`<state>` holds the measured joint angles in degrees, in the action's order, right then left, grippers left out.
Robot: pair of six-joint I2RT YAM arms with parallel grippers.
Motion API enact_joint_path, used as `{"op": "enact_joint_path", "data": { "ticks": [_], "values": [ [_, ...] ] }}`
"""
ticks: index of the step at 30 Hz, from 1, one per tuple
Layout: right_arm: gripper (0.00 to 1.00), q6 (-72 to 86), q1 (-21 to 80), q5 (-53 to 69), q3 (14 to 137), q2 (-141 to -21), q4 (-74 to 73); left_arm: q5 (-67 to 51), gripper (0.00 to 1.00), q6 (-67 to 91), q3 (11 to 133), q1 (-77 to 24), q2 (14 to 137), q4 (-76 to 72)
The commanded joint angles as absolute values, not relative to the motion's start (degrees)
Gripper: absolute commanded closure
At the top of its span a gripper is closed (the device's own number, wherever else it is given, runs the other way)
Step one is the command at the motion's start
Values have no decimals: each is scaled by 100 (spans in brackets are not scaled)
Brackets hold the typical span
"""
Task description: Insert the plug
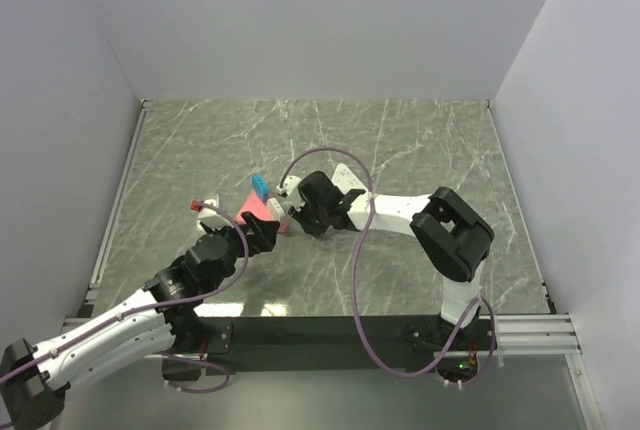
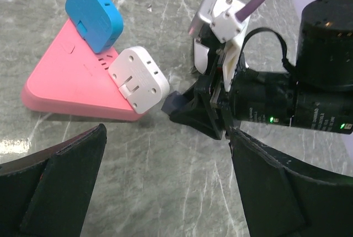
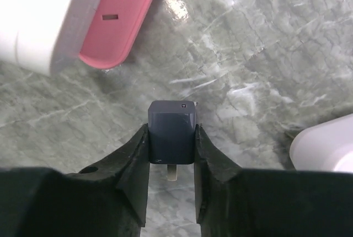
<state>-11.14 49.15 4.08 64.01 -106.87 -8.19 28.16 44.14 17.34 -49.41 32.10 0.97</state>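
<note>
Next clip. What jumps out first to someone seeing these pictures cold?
The pink triangular socket block at mid-table stands out first, with a blue adapter and a white adapter sitting on it. Just beside its corner, the right pincer grips a small dark plug; the left pincer is open, holding nothing.

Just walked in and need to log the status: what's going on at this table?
The right end effector is shut on a small dark plug, held just short of the pink power strip and not yet inserted. A white adapter and a blue adapter already sit on the strip. The left end effector is open and holds nothing, hovering close to the strip.
</note>
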Motion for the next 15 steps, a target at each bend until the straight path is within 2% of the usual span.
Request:
{"op": "enact_joint_path", "data": {
  "ticks": [1,3,5,10,15],
  "values": [
    [77,-994,4852,308,6671,-10679,-861,2628,1,4307,1617,-4904,3182,-210],
    [83,-827,4799,281,6697,-10556,-1019,2584,1,4228,1530,-4904,3112,-430],
    [100,-450,4746,142,6828,-10258,-1299,2523,1,4035,1451,-4904,3111,-762],
    [100,324,4799,246,6865,-9145,-1512,2531,2,3762,1511,-4904,3673,-1432],
    [100,-200,4948,887,5654,-7353,-468,2505,3,3674,2012,-4896,3929,-1643]
  ]
}}
